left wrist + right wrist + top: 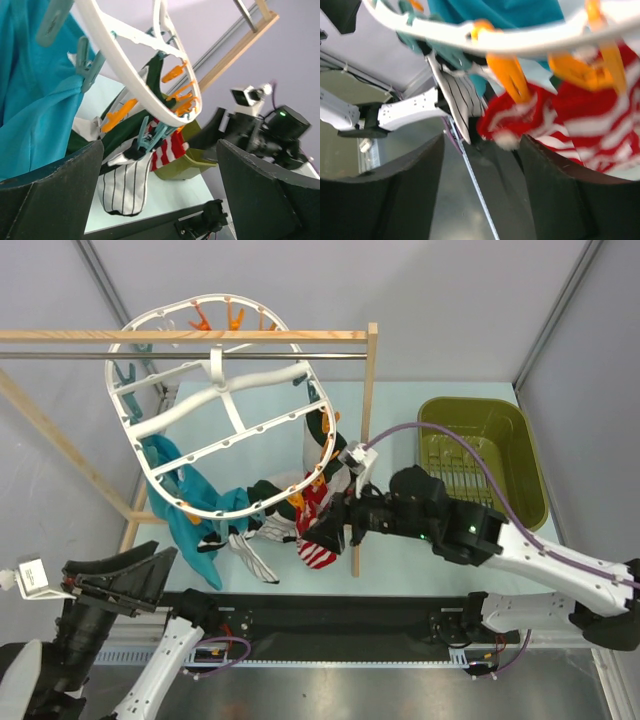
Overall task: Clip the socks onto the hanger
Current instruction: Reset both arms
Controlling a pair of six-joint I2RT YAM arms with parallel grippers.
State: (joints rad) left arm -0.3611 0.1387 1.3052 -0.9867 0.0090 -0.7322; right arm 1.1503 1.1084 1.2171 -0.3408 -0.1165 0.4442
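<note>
Seeing our right end effector (322,530) released just beside the red-and-white striped sock (313,512) hanging at the white plastic oval hanger's (213,397) near rim; left end effector (150,575) released, near left.

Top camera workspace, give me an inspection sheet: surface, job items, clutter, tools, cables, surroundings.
Surface: pale table.
Job's things: white hanger hangs from the wooden rack; red-and-white sock and black-striped sock hang at its near rim.
Clutter: teal cloth and dark green garment on the hanger; olive basket at right.
Tools: left tool open, off at lower left; right tool open, at the red-and-white sock.
Cables: purple cable loops from the right wrist over the basket.
Surroundings: grey walls.
</note>
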